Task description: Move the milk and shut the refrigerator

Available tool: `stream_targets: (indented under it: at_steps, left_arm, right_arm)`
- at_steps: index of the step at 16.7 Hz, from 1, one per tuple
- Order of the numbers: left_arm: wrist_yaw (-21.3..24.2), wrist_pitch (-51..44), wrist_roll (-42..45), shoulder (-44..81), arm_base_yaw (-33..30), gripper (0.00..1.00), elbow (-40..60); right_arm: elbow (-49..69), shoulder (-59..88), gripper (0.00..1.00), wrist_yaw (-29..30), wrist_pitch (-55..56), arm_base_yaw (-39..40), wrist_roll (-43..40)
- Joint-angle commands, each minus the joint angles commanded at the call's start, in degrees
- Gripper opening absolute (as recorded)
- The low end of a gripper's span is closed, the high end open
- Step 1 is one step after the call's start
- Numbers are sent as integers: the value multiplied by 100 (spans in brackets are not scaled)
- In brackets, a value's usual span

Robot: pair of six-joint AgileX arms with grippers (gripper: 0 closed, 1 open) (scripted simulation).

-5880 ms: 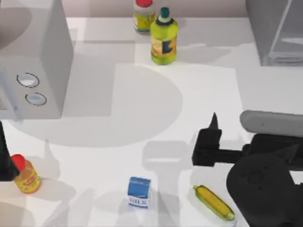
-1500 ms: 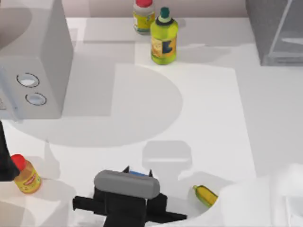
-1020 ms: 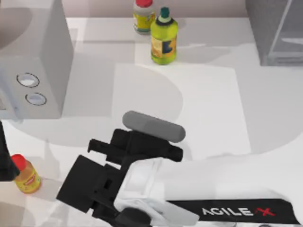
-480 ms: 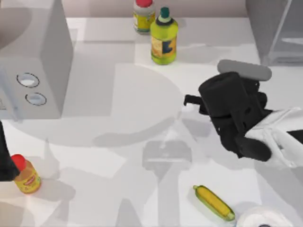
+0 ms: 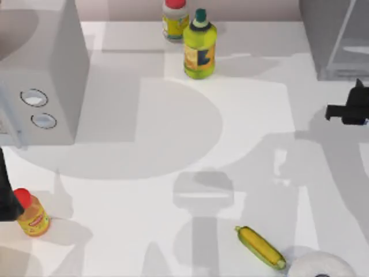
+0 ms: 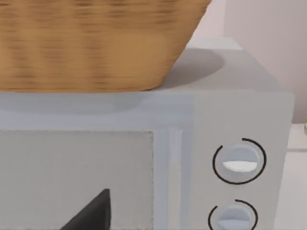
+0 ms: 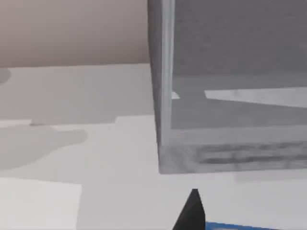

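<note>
1. The right gripper [image 5: 353, 107] hangs at the right edge of the bench, just in front of the refrigerator [image 5: 334, 34], which stands in the far right corner with its front open.

2. In the right wrist view a dark fingertip [image 7: 192, 213] rises beside a thin blue strip — the top of the milk [image 7: 240, 226] — right at the gripper. The carton looks carried there, but whether the fingers pinch it cannot be told.

3. The refrigerator's open interior [image 7: 230, 110] faces the wrist camera, with a pale shelf inside.

4. Handling, as a judgement: the carton is small, light and boxy, stiff enough for a firm squeeze across two flat opposite sides, low on the body so it does not tilt. Its smooth faces may slip if held loosely.

5. The left gripper [image 6: 91, 213] is parked at the left edge of the bench, facing the microwave [image 6: 240, 143] with two round dials and a wicker basket [image 6: 96, 43] on top. Whether its fingers are spread or pressed together cannot be told.

6. Also on the bench: two bottles [image 5: 199, 46] at the far edge, a red-capped bottle [image 5: 31, 214] near the left front corner, and a corn cob [image 5: 260, 247] near the front edge.
</note>
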Motion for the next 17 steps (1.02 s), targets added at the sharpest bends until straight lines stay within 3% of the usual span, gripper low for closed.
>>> stream_targets:
  at_steps: [5,13,17]
  left_arm:
    - [0,0,0,0,0,100,0]
    - [0,0,0,0,0,100,0]
    - [0,0,0,0,0,100,0]
  right_arm:
    - [-457,-553,0,-1119,1288,-923,-395]
    - [-388,-531,0,-1259,1367,-1010,-403]
    - [499,188,0,-1543,988,-1247,-452]
